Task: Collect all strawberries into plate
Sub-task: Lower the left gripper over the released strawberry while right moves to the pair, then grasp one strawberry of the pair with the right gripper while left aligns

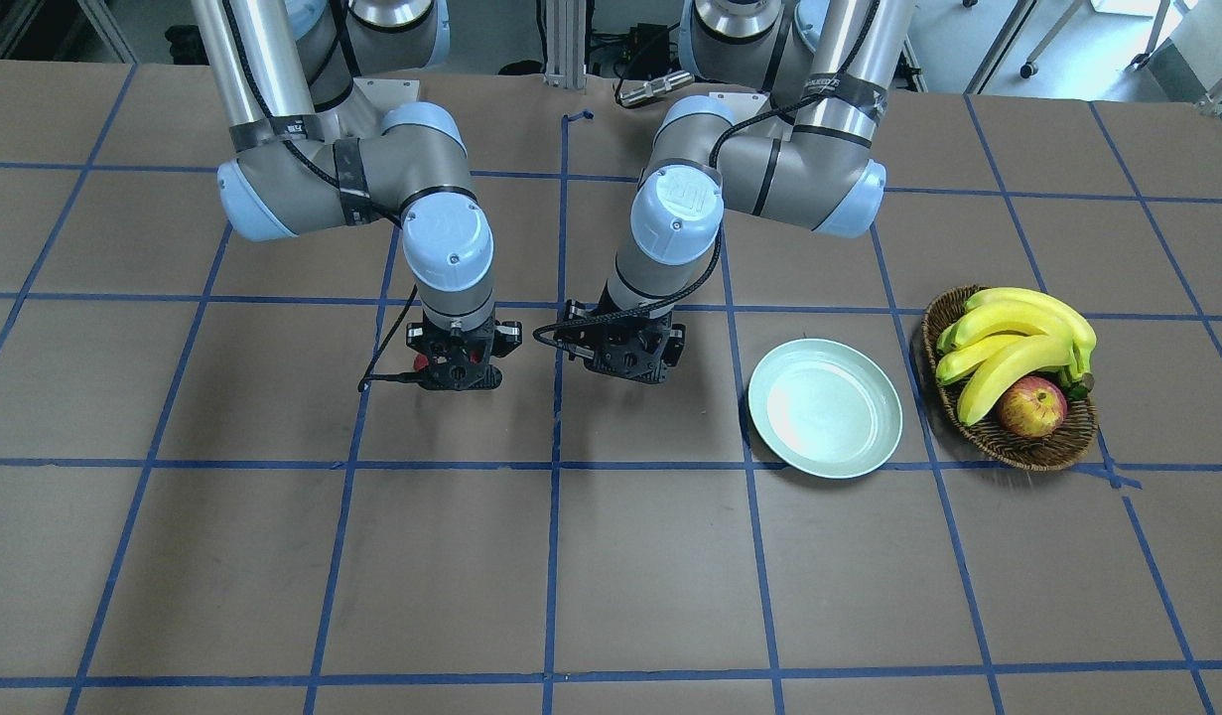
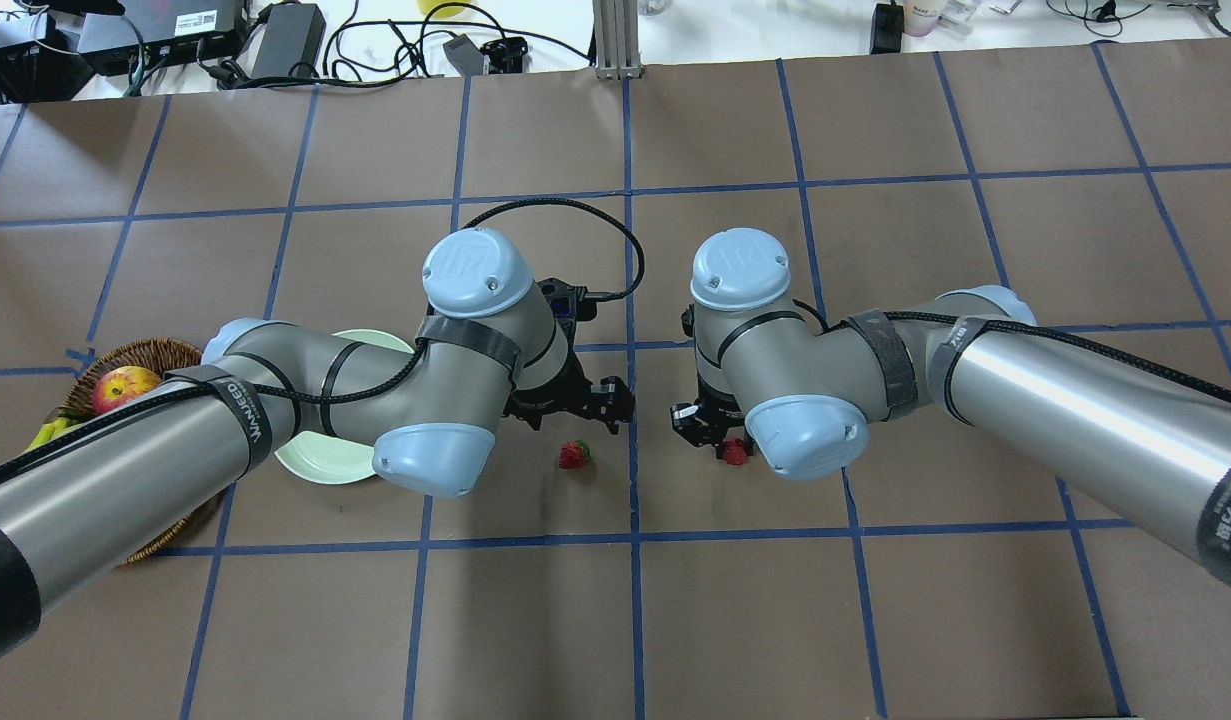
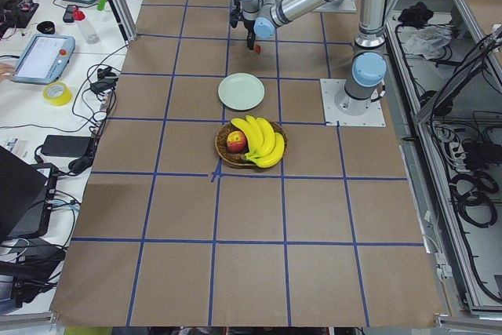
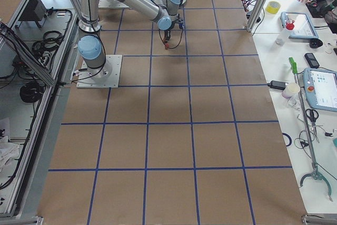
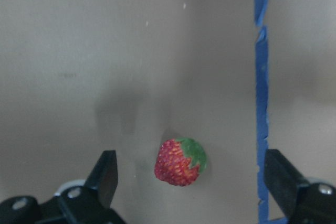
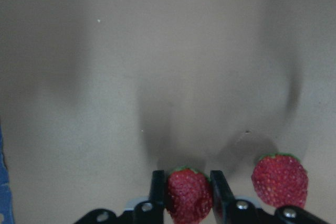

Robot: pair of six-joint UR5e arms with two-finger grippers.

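Observation:
One strawberry (image 5: 180, 161) lies on the brown table between the wide-open fingers of my left gripper (image 5: 191, 177), which hovers above it. It also shows in the overhead view as the strawberry (image 2: 574, 454) just beside the left gripper (image 2: 587, 405). My right gripper (image 6: 188, 178) is shut on a second strawberry (image 6: 189, 195). A third strawberry (image 6: 279, 179) rests on the table right next to it. The pale mint plate (image 1: 825, 407) has nothing on it and stands between my left gripper (image 1: 625, 357) and the basket; my left arm partly covers the plate (image 2: 320, 460) from overhead.
A brown wicker basket (image 1: 1027, 452) with bananas (image 1: 1013, 343) and an apple (image 1: 1030, 407) stands just past the plate on my left side. Blue tape lines grid the brown tabletop. Cables and devices lie along the far table edge.

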